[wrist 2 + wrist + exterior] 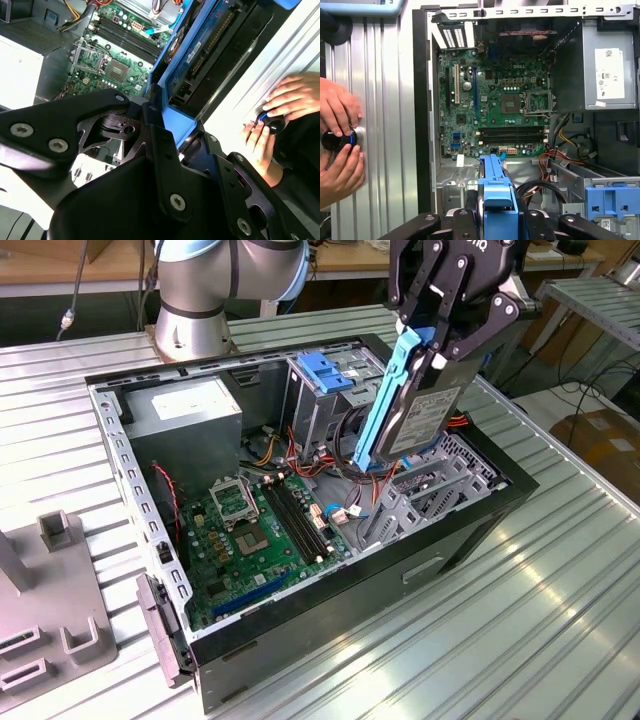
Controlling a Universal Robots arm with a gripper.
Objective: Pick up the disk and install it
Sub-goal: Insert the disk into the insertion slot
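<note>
Clamping the flat, blue-railed disk (425,418) — black tool (433,348).

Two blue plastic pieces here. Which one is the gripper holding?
The blue rail on the disk, clamped in the gripper and tilted above the open case. The other blue piece tops the drive cage inside, untouched.

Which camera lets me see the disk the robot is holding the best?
The exterior view: the disk hangs tilted in the jaws above the open computer case, showing its labelled face and a blue rail. The first wrist view catches its blue rail end-on; the second wrist view shows one side of it close up.
</note>
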